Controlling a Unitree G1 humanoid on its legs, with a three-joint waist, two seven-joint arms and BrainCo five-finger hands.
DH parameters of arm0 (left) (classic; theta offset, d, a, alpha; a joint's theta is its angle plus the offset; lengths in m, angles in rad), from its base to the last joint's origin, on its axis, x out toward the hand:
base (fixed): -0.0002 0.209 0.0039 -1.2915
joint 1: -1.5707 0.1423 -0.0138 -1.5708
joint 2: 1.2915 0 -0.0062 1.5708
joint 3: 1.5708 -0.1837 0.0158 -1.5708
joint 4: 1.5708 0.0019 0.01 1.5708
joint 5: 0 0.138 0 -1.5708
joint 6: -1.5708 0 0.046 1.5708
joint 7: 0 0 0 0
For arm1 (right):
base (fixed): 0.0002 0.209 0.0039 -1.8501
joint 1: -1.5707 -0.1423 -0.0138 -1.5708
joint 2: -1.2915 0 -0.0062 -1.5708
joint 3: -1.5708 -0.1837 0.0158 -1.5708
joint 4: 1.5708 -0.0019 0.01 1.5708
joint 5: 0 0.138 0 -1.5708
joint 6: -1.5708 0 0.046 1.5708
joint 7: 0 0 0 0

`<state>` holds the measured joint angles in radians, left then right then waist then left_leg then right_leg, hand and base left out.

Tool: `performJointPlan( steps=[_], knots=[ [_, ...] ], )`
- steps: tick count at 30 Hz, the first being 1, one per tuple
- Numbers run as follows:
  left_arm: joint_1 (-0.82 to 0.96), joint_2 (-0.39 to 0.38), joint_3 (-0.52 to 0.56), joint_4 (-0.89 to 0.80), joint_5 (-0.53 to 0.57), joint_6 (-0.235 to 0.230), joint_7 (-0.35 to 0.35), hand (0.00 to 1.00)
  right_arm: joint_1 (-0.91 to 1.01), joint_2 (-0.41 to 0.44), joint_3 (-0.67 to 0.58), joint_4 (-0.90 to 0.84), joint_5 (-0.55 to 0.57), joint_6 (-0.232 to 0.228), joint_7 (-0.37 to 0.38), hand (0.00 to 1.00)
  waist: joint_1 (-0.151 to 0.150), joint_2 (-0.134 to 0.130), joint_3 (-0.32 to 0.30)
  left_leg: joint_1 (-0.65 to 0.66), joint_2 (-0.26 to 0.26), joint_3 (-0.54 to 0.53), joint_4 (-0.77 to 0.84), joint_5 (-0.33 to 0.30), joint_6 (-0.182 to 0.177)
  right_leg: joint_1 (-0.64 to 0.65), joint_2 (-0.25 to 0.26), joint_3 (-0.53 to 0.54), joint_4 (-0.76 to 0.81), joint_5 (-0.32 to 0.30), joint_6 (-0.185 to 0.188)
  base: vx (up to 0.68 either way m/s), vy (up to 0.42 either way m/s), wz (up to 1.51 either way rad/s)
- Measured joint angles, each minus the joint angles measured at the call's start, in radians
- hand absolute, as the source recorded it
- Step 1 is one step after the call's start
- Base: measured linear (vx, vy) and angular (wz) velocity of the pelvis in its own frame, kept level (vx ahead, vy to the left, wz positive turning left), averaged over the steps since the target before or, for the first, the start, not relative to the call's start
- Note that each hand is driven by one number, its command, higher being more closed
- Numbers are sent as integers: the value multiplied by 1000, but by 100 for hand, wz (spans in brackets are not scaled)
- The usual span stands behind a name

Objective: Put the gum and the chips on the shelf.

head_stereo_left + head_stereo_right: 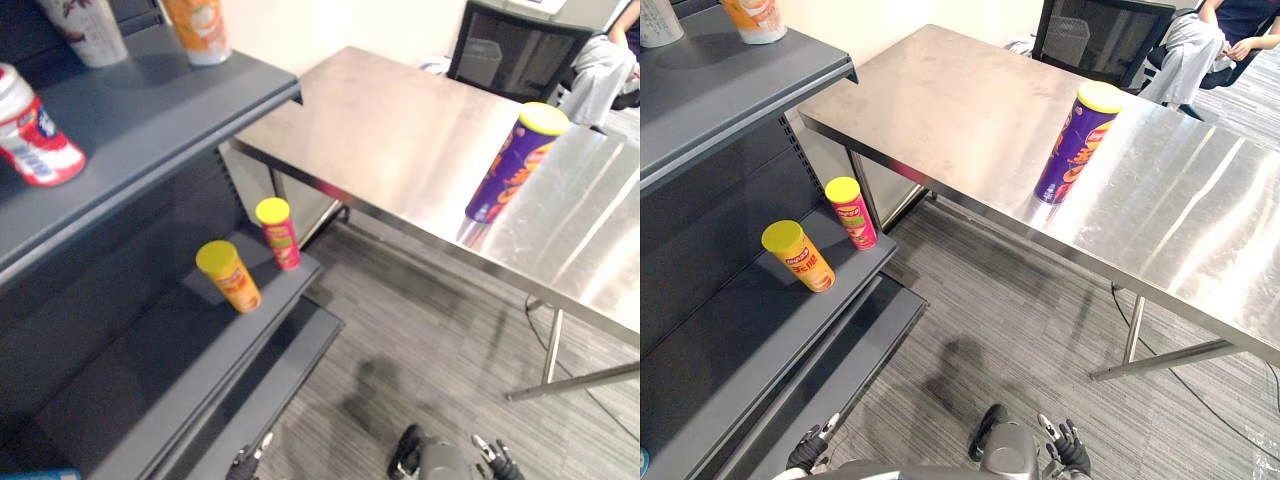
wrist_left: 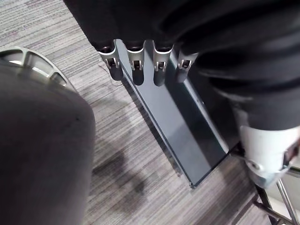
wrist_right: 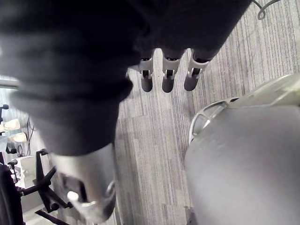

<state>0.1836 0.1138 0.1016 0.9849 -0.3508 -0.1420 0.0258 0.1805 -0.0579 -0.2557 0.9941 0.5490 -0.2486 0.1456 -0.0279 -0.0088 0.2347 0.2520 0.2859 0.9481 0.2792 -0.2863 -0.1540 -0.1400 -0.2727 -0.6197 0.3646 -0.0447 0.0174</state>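
Chips can [image 1: 1077,145] upright near table [image 1: 940,90] edge, left hand [image 2: 135,70], right hand [image 3: 168,80] hanging, fingers straight, empty

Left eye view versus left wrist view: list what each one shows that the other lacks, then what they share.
Left eye view: a purple chips can standing on the steel table, and an orange can and a red can, both yellow-lidded, on a shelf board. Left wrist view: the left hand close up, fingers straight, holding nothing. Both: the shelf's lowest board and the grey striped floor.
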Motion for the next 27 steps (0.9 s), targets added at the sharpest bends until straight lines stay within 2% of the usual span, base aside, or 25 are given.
performJointPlan(
  steps=[3,9,10,12,13,14,15,16,18,20,21,24,25,27],
  knots=[
    [0,3,-19,0,0,0,0,0,1,-1,-2,-1,2,0,-17,0,-2,-4,1,11,-27,-5,-33,22,-1,-14,-34,-3,61,-39,2,-1,-82,9],
    [-3,17,-25,3,4,1,-1,0,5,0,2,-29,42,2,-12,0,-46,-22,1,5,-50,-24,-37,37,-14,-68,-105,-4,205,-166,18,15,-97,5],
    [-4,22,-24,3,4,2,-1,0,5,-1,10,-43,44,4,-17,0,-53,-30,0,-12,-40,-32,16,46,1,-85,-108,9,220,-193,14,88,-215,-31],
    [-12,24,-13,2,-3,0,-1,0,4,-4,34,-49,55,3,-31,0,-48,-40,-1,-56,1,-111,150,94,79,-97,-86,50,218,-211,-6,118,-321,-64],
    [-5,22,-5,-9,-23,-2,0,0,4,-6,51,-60,59,3,-32,0,-44,-42,-1,-112,29,-223,270,146,164,-92,-50,105,187,-214,-13,108,-257,-135],
    [4,12,3,-15,-41,-12,7,0,0,-23,71,-72,59,3,-32,0,-23,-41,3,-143,4,-359,282,96,107,-87,-5,171,145,-212,-28,80,-187,-158],
    [5,6,3,-20,-42,-13,11,0,-5,-33,73,-73,58,3,-32,0,-18,-27,5,-152,-13,-411,274,69,90,-77,19,204,120,-211,-32,123,-91,-176],
    [5,0,1,-20,-42,-13,13,0,-14,-44,73,-69,57,3,-33,0,-17,-16,3,-183,-49,-486,254,40,83,-58,54,259,90,-210,-33,110,-44,-127],
    [11,-1,-4,-29,-42,-21,14,0,-12,-61,70,-52,57,3,-32,0,-20,-13,4,-230,-85,-527,194,36,76,-14,75,308,56,-208,-35,167,-41,-122],
    [17,-2,-7,-37,-68,-32,13,0,-8,-67,68,-37,57,4,-32,0,-20,-12,4,-284,-95,-550,114,51,56,3,85,352,43,-208,-35,130,-4,-92],
    [16,-2,-6,-40,-79,-33,13,0,-5,-68,67,-37,57,3,-32,0,-19,-12,3,-313,-99,-565,73,70,59,8,86,373,38,-207,-37,174,45,-83],
    [19,-11,6,-36,-109,-40,17,0,2,-63,72,-35,55,3,-32,0,-17,-11,2,-369,-126,-658,-44,142,50,34,87,441,17,-201,0,256,114,-73],
    [19,-17,10,-33,-109,-48,23,0,7,-63,83,-35,56,3,-32,0,-13,-7,0,-370,-138,-688,-93,181,34,45,91,465,10,-201,16,282,203,-67],
    [20,-35,14,-25,-107,-54,36,0,8,-66,99,-35,56,1,-32,0,3,17,-9,-349,-148,-729,-177,285,25,56,113,498,9,-208,48,292,296,-66]
  ],
)
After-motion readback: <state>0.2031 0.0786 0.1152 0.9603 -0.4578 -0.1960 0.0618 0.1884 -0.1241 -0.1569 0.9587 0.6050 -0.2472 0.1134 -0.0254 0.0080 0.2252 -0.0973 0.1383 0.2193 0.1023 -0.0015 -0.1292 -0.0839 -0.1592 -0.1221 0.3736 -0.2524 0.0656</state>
